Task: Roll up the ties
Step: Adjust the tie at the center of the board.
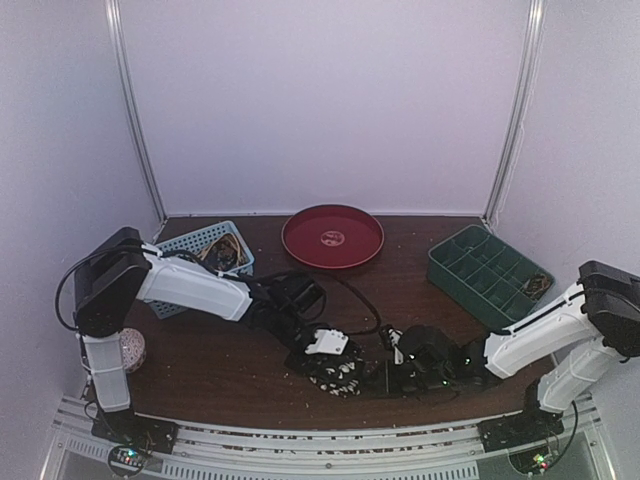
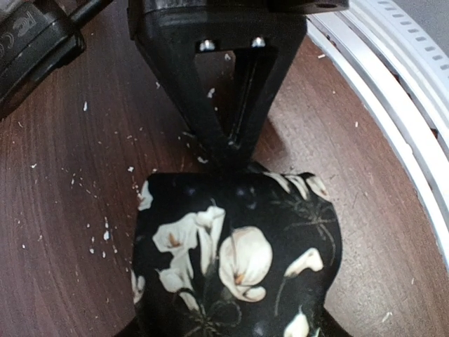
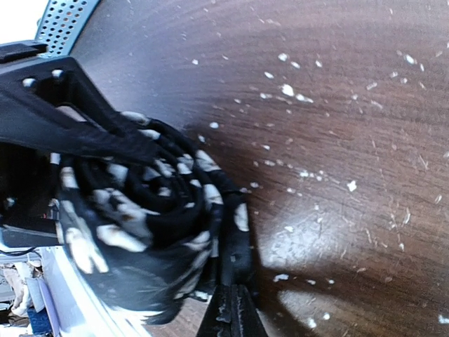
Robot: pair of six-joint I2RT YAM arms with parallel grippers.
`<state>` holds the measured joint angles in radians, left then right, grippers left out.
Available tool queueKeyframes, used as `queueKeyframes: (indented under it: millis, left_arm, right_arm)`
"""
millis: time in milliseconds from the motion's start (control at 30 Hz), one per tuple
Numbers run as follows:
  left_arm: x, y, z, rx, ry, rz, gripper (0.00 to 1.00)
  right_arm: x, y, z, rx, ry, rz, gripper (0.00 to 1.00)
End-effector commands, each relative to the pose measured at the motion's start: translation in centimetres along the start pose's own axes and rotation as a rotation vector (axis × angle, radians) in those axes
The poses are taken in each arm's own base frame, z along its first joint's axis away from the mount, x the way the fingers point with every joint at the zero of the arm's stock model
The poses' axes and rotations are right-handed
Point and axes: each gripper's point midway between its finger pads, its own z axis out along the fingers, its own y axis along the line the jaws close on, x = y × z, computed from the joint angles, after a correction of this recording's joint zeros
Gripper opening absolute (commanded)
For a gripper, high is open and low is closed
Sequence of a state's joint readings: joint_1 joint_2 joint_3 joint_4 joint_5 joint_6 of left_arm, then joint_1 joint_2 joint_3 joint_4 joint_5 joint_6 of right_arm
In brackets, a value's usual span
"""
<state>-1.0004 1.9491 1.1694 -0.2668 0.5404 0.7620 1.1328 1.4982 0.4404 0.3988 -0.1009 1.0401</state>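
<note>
Status: tie roll (image 2: 235, 260), black with white lilies, is sitting on the table (image 3: 337, 105) near the front rail (image 2: 393, 112), between the two arms. Left gripper (image 1: 326, 350) is straddling it with jaws mid-wide. Its far finger is pressing on the roll's rim and the near one is hidden under fabric, so I'm reading that as a grip on the roll, though not for certain. Right gripper (image 1: 393, 362) is closed tight, its tip resting against the coil's outer wrap; the wrist view doesn't clearly show if it's nipping fabric. Other ties (image 1: 225, 258) are lying in the blue basket (image 1: 205, 250) at back left.

Risks, as I'm judging them:
- Outer turn is looking loose — if the left jaws let go before the tail is tucked, the coil is likely springing open.
- If the right tip is snagging the wrap, backing it out is dragging the spiral apart.
- Roll is sitting close to the rail — a sideways shove is sending it off the table.
</note>
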Motion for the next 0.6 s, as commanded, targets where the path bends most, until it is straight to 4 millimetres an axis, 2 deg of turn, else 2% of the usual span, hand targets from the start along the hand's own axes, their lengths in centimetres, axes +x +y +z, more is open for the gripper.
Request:
queueKeyframes:
  millis: [0, 100, 233, 433, 567]
  left_arm:
    - [-0.5, -0.4, -1.1, 0.003, -0.016, 0.032, 0.53]
    - [-0.3, -0.9, -1.2, 0.032, -0.017, 0.015, 0.53]
    - [0.1, -1.4, -1.2, 0.045, -0.024, -0.002, 0.53]
    - [0.6, -1.2, -1.1, 0.035, -0.006, -0.013, 0.54]
    - [0.4, -0.7, -1.2, 0.013, -0.008, -0.011, 0.63]
  right_arm:
    - [0.0, -1.0, 0.6, 0.048, -0.005, 0.008, 0.00]
    - [-0.4, -3.2, 0.7, 0.125, -0.023, 0.018, 0.00]
    - [-0.9, -4.2, 0.9, 0.174, -0.036, -0.018, 0.00]
    - [-1.3, -4.8, 1.5, 0.193, -0.027, -0.035, 0.00]
    - [-1.7, -4.2, 0.8, 0.178, -0.040, -0.040, 0.00]
